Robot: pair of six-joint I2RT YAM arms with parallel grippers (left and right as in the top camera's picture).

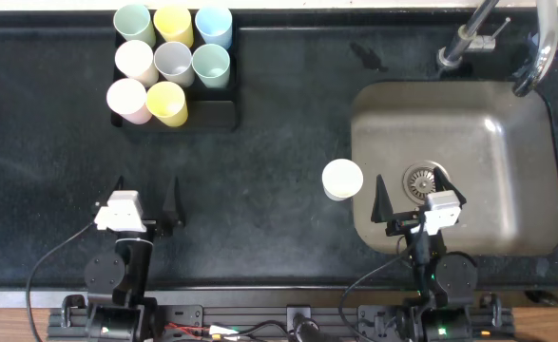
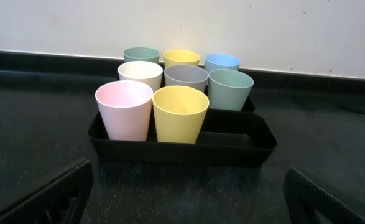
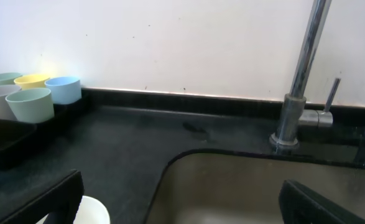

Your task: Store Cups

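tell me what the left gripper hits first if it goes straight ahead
Probably the front pink cup or yellow cup, which the left gripper faces squarely; if it travels higher, it could pass just over them. Height is hard to judge.

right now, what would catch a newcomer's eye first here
Eight pastel cups packed in a black tray at the far left of the counter. Then a lone white cup on the counter just left of the steel sink, near the right claw.
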